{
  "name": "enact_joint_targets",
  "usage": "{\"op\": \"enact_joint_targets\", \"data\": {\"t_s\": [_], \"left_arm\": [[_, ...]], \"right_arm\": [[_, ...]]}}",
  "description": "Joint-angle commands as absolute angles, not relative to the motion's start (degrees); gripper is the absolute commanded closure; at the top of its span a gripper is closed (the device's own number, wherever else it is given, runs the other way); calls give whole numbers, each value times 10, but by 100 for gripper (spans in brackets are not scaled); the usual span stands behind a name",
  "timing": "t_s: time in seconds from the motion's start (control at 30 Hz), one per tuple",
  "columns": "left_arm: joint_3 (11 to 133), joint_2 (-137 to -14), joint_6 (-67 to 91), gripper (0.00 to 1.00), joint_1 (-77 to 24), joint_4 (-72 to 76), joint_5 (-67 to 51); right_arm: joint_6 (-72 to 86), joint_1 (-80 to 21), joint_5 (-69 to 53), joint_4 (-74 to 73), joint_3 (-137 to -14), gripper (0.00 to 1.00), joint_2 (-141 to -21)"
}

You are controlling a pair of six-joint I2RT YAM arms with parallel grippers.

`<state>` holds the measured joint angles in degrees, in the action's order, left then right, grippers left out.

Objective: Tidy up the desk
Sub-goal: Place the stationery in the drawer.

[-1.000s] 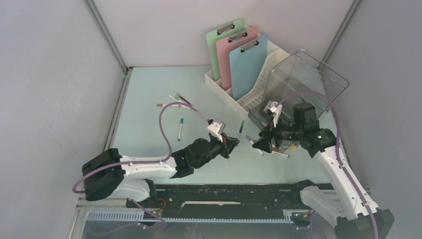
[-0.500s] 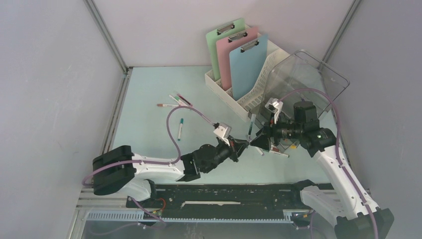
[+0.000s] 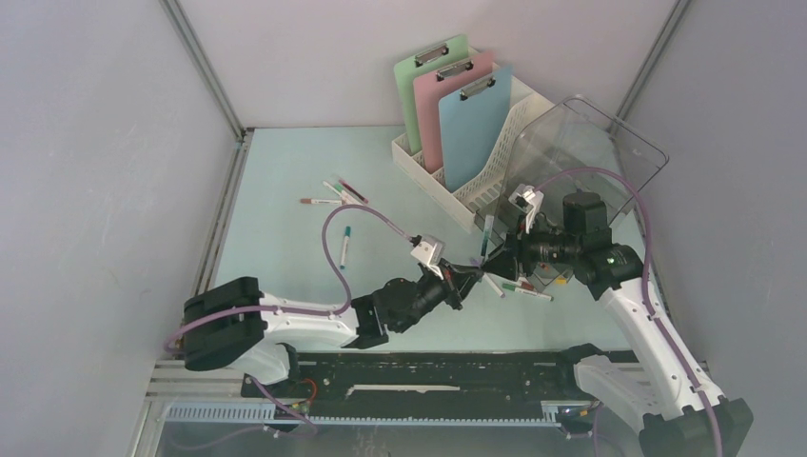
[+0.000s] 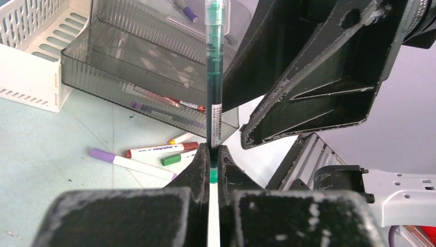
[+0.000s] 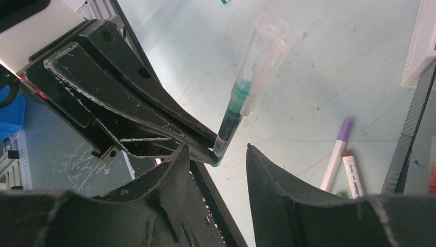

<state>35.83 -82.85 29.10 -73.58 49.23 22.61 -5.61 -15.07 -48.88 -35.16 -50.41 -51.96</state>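
Note:
Above the pale mint-blue desk (image 3: 285, 181), my left gripper (image 3: 473, 269) is shut on the lower end of a green pen (image 3: 487, 236) that stands upright with a clear cap on top. In the left wrist view the green pen (image 4: 215, 77) rises from between the closed fingertips of that gripper (image 4: 213, 157). My right gripper (image 3: 497, 257) is open, with its fingers on either side of the pen's lower end. In the right wrist view the green pen (image 5: 234, 116) stands just beyond the gap of the right gripper (image 5: 217, 150), and neither finger touches it.
A white file rack (image 3: 419, 167) holds green, pink and blue clipboards (image 3: 471, 124) at the back. A smoky clear bin (image 3: 571, 162) lies beside it. Loose markers (image 3: 521, 286) lie under the right gripper, and more pens (image 3: 333, 195) lie scattered at the left.
My left arm has carried the green pen to the right, up to the right gripper. The right gripper's jaws have narrowed round the pen's lower end.

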Motion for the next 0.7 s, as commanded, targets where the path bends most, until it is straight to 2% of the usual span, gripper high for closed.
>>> {"op": "enact_joint_targets", "data": {"t_s": [0.0,0.1,0.47,0.57,0.67], "left_arm": [[384,-834,291,100,-745,524,236],[390,-840,290,100,-747,525,231],[403,-849,283,100,-752,529,218],[403,-849,281,100,-753,529,214],[402,-848,282,96,-753,528,214]], "right_arm": [[-44,-149,-489,-333,-523,49,-521],[-43,-149,-489,-331,-521,51,-522],[-44,-149,-492,-330,-520,67,-528],[-47,-149,-493,-330,-520,80,-528],[-52,-149,-494,-332,-519,100,-529]]}}
